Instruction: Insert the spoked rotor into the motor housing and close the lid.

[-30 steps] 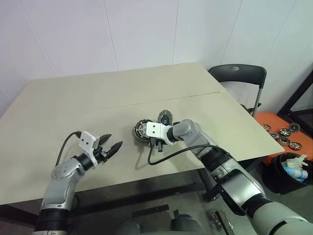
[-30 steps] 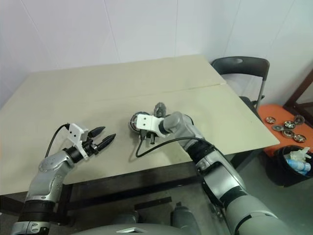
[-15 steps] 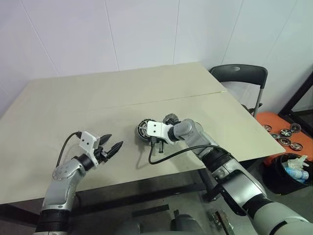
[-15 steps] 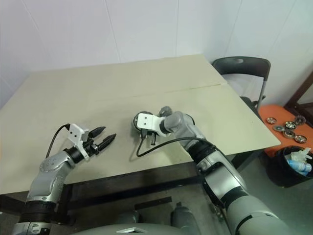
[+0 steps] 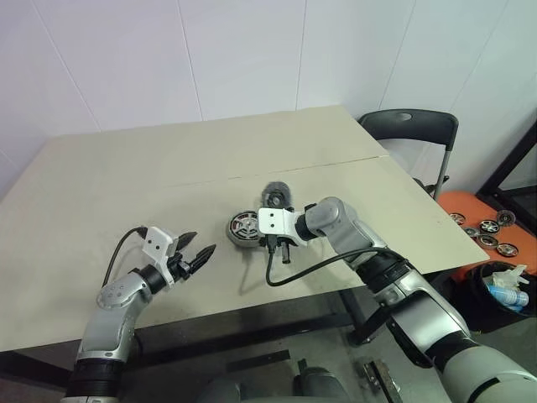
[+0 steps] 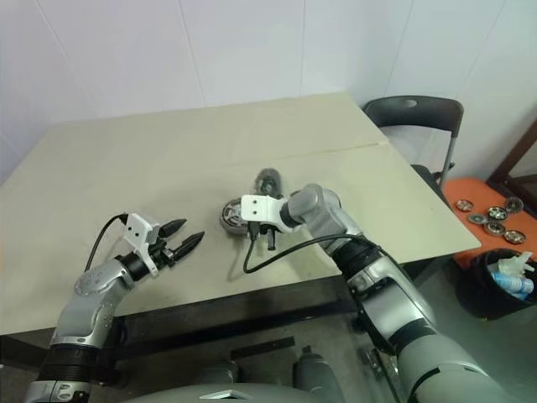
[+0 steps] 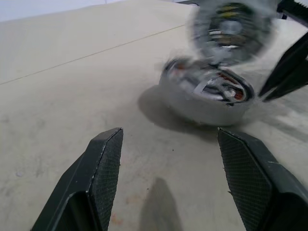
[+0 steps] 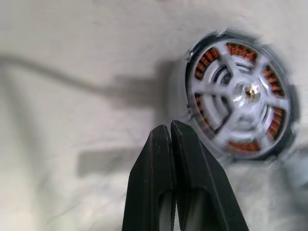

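Two task pieces mid-surface [image 5: 126,168]: motor housing [image 5: 244,227] with spoked rotor [image 8: 240,91] seated inside; lid [image 5: 274,196] just behind, seemingly on edge. Right end effector [image 8: 172,139] fingers pressed together, empty, beside housing. Left end effector [image 7: 168,154] spread wide, empty, well apart. Chair [image 5: 411,134] and orange parts tray [image 5: 491,220] off the right edge.

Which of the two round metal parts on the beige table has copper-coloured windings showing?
The motor housing, the shallow silver cup nearer the robot, with the spoked rotor inside. The ribbed grey lid behind it shows no copper.
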